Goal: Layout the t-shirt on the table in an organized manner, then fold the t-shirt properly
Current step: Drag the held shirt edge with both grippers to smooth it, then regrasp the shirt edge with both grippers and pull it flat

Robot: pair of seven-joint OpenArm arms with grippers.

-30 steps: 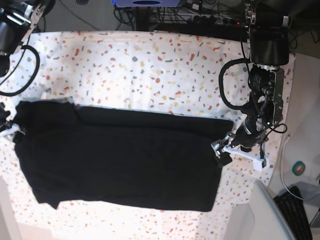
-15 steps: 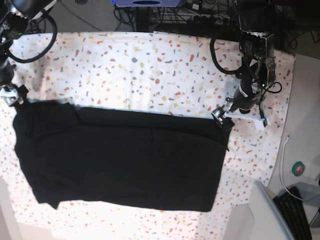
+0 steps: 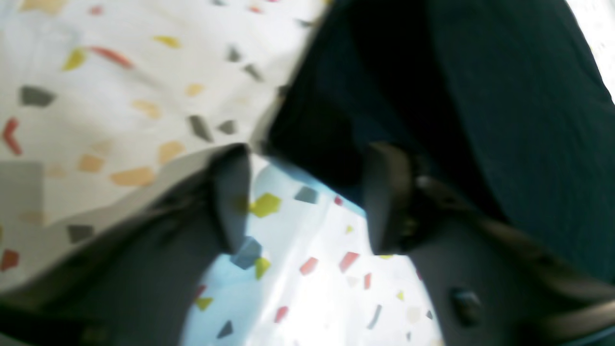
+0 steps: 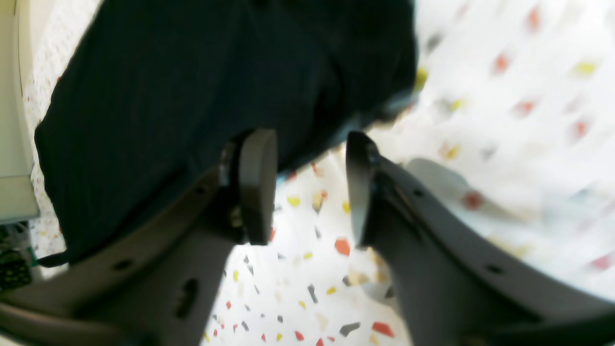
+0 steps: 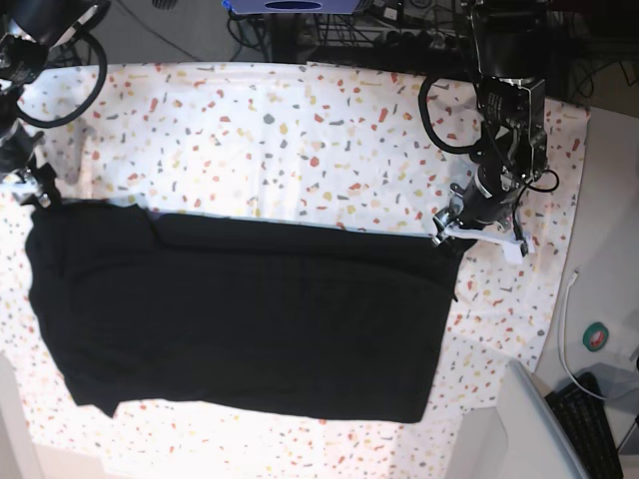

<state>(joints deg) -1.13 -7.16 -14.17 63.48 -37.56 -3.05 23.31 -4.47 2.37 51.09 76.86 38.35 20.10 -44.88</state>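
Note:
The black t-shirt lies folded into a wide rectangle on the flecked white table. My left gripper sits at the shirt's far right corner. In the left wrist view, the left gripper has its jaws apart, with table cloth between them and the shirt edge at the fingertips. My right gripper is at the shirt's far left corner. The right wrist view shows the right gripper with its jaws apart and the shirt hem just past the tips. Neither gripper holds anything.
A grey bin stands at the near right corner, with a green tape roll and a keyboard beyond the table's right edge. Cables and equipment line the far edge. The table cloth is slightly wrinkled.
The left arm went from the shirt's near right edge up to its far right corner, and its jaws narrowed. The right gripper climbed the shirt's left edge to the far left corner.

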